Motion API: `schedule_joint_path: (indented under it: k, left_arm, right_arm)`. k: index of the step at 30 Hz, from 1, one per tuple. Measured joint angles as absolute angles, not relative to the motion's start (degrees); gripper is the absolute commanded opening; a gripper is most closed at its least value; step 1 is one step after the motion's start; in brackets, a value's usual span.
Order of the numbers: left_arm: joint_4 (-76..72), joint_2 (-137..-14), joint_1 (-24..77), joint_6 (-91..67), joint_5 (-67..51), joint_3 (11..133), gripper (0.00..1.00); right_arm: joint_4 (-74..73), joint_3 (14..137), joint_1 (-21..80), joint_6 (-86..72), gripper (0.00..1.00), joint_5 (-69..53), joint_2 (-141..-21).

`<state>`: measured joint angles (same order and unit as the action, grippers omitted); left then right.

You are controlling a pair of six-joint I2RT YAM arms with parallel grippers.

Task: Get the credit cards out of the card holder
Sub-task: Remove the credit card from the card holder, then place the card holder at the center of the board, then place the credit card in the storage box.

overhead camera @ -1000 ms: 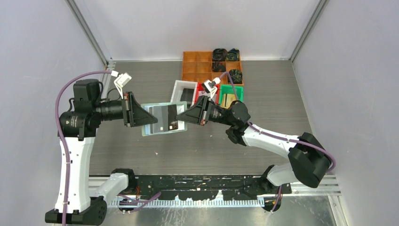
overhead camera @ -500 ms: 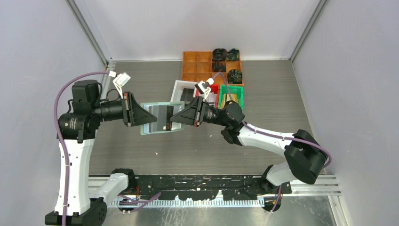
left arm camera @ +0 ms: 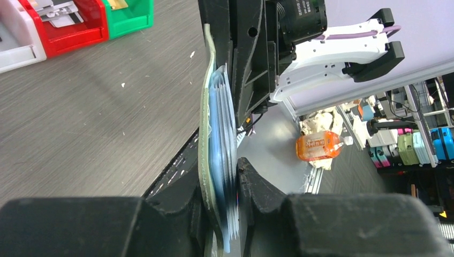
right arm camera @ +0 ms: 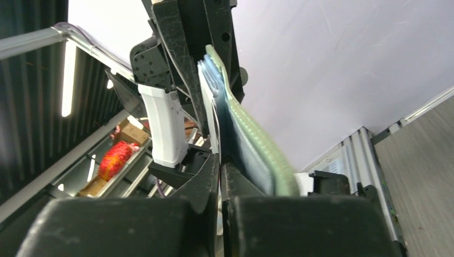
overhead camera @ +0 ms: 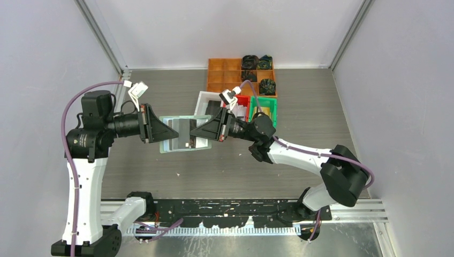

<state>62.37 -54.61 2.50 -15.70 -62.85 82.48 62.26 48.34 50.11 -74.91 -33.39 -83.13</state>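
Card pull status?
Done: some cards already lie in the white bin, red bin and green bin. In hand: left gripper clamps the open card holder in the air; right gripper is closed on a dark card in it. Left: pull that card, then any others.

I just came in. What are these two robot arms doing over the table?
They are emptying a card holder. The left gripper holds it up above the table, clamped on one edge. The right gripper is shut at the opposite side, apparently pinching a dark card that sits in a pocket; the card is not out yet. Behind them, the small bins hold some cards.
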Motion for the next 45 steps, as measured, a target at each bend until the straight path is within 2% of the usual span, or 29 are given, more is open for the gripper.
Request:
schedule_joint_path:
  k: [10, 19, 22, 27, 32, 40, 45]
  left_arm:
    - [63.59, -55.35, 2.5, -12.56, -59.92, 83.68, 0.0]
    - [66.67, -55.48, 2.5, -6.39, -56.88, 84.47, 0.0]
    - [68.71, -55.37, 2.5, -1.69, -54.81, 84.47, 0.0]
    - [71.66, -54.35, 2.52, 8.38, -49.23, 82.74, 0.0]
    - [72.97, -54.54, 3.79, 18.85, -38.79, 74.85, 0.0]
    - [61.32, -60.58, 19.38, 31.07, -6.09, 54.68, 0.0]
    - [48.31, -64.53, 23.0, 37.43, 8.58, 47.4, 0.0]
  right_arm:
    - [59.88, 43.53, 45.25, -74.22, 0.01, -34.54, -78.04]
    - [43.24, 41.36, 34.06, -67.66, 0.01, -34.22, -65.39]
    - [31.35, 44.31, 30.3, -62.46, 0.01, -31.68, -64.42]
    - [16.32, 53.84, 29.78, -53.45, 0.01, -27.49, -70.96]
    - [7.97, 62.85, 29.89, -47.07, 0.01, -23.79, -82.3]
    - [-3.77, 76.9, 29.89, -40.6, 0.01, -17.39, -102.43]
    - [-8.56, 84.97, 29.89, -38.72, 0.01, -15.44, -110.69]
